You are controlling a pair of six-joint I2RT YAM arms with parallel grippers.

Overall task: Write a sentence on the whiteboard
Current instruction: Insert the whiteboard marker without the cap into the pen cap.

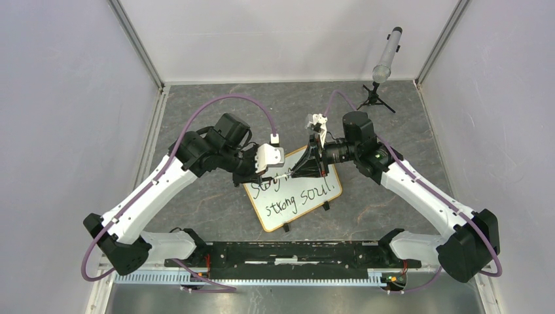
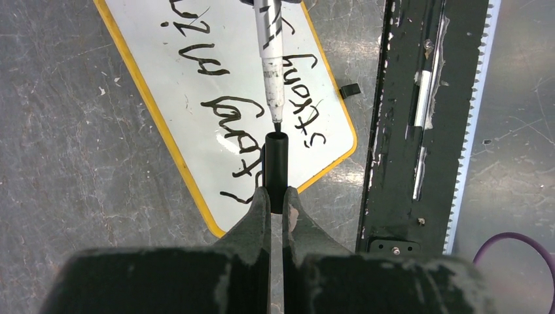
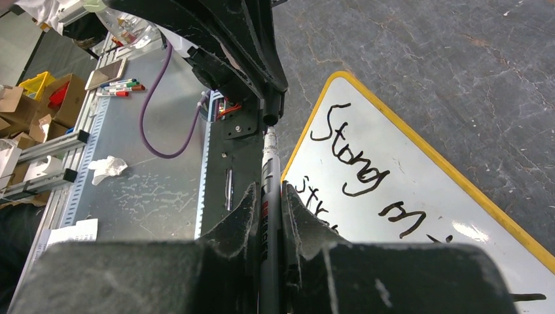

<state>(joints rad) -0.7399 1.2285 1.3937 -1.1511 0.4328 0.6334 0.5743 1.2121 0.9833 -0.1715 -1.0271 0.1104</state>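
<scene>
Beneath both pairs of jaws lies the whiteboard (image 1: 298, 199).

whiteboard (image 1: 307, 204) 1 | black marker (image 2: 271, 72) 1 | cap (image 2: 276, 170) 1 | microphone (image 1: 387, 55) 1

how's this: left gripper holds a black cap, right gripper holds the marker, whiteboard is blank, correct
Not blank: the whiteboard carries handwritten words, clear in the left wrist view. The left gripper does hold the black cap, the right gripper the marker.

Whiteboard (image 1: 296, 198) on table (image 1: 216, 210) (microphone (image 1: 387, 55) behind)
</scene>
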